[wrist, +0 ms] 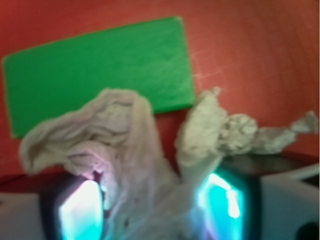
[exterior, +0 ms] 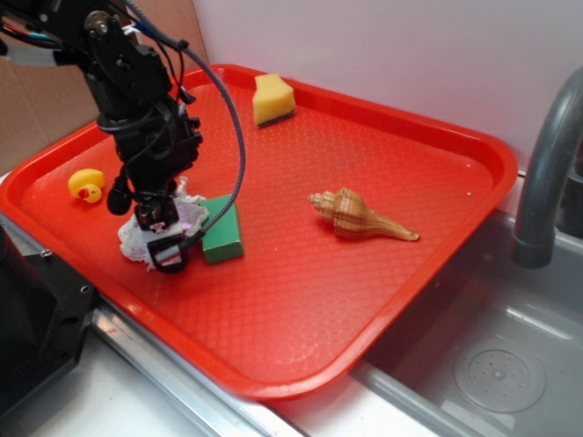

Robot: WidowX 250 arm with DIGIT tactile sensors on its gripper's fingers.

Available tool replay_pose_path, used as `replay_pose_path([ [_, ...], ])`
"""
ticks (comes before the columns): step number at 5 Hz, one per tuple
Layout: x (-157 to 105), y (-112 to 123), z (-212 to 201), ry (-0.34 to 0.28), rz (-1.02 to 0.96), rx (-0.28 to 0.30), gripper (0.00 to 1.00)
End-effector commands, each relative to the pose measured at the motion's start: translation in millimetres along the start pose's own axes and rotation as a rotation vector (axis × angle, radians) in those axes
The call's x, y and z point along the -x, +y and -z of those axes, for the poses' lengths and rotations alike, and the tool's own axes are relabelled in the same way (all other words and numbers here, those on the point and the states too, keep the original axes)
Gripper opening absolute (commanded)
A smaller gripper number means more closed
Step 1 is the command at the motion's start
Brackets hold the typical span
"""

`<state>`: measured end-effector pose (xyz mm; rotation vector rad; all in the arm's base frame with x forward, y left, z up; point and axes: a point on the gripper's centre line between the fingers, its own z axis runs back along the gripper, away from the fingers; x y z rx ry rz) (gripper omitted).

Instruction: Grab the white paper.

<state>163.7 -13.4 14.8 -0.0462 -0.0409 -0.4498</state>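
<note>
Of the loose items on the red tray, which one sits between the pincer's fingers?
The crumpled white tissue paper: the black pincer straddles it. The green rectangular block lies just beside; duck, sponge and shell sit apart.

The black arm [exterior: 137, 82] reaches down steeply over the tray's left edge. Its gripper [exterior: 162, 235] points downward near the front-left side, both fingers [wrist: 82, 212] closed in on the white paper [wrist: 125, 150] bunched between them.

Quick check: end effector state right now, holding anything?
End effector: closed on the white paper, which is bunched between its fingers, beside the green block on the red tray.
</note>
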Motion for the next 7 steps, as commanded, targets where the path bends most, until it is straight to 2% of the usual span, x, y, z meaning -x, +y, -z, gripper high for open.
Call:
replay_pose_path([
  [1, -0.4, 7.1, -6.2, -0.006, -0.041, -0.008, 0.0],
  [2, 3.3, 11.9, -11.6, -0.001, -0.082, -0.03, 0.0],
  [3, 17.1, 29.3, -63.5, 0.025, -0.329, -0.157, 0.0],
  [4, 27.8, 34.3, -113.5, -0.016, -0.58, -0.158, 0.0],
  [5, 30.2, 39.1, -162.1, -0.112, -0.832, -0.108, 0.0],
  [6, 15.6, 44.7, -211.5, -0.17, -0.856, -0.103, 0.0],
  [7, 13.5, 43.6, -260.9, -0.177, -0.848, -0.112, 0.0],
])
